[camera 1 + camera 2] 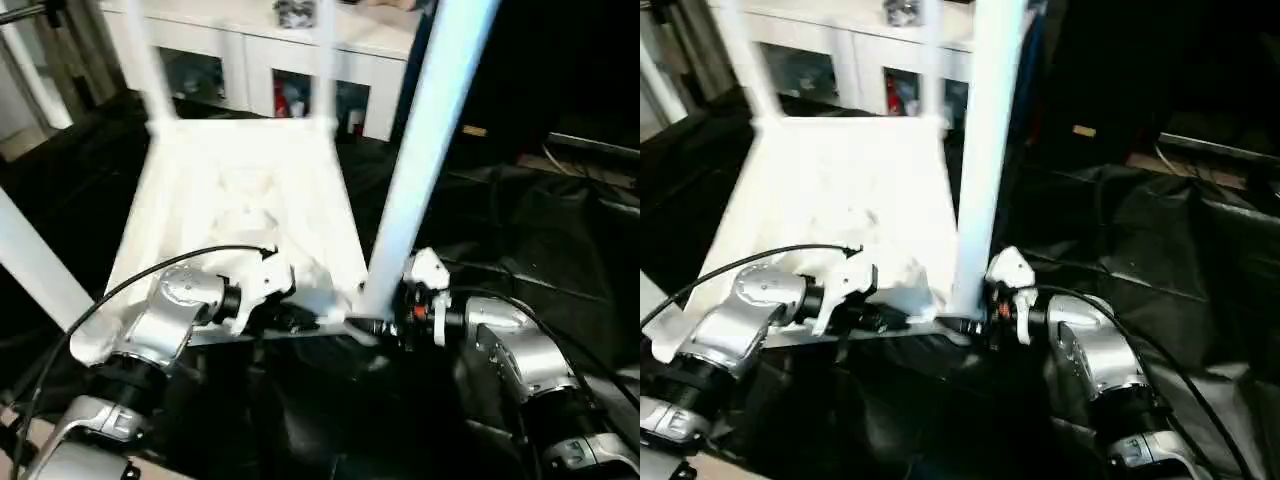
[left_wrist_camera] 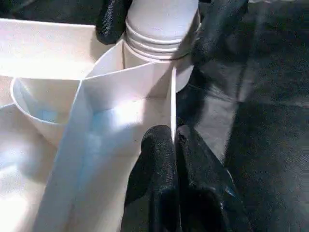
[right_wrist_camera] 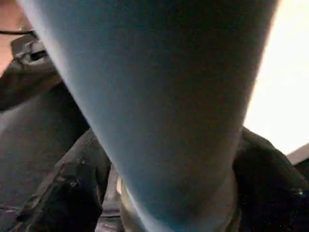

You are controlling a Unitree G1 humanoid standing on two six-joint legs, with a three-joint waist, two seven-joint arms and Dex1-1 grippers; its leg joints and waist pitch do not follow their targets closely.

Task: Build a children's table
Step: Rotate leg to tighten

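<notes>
Pincer fingers of the right arm (image 1: 385,325) are spread around the base of a white tube leg (image 1: 425,150), one black finger (image 3: 67,198) seen on each side of it, where the leg stands in a corner socket of the children's table (image 1: 240,200). Left pincer (image 2: 175,145) is pressed together, its fingers clamped on a thin rib of the table's underside beside that socket. The table is seen upside down on a black sheet (image 1: 540,240), legs pointing up. Behind it, a white cabinet (image 1: 290,70) with glass doors is seen.
</notes>
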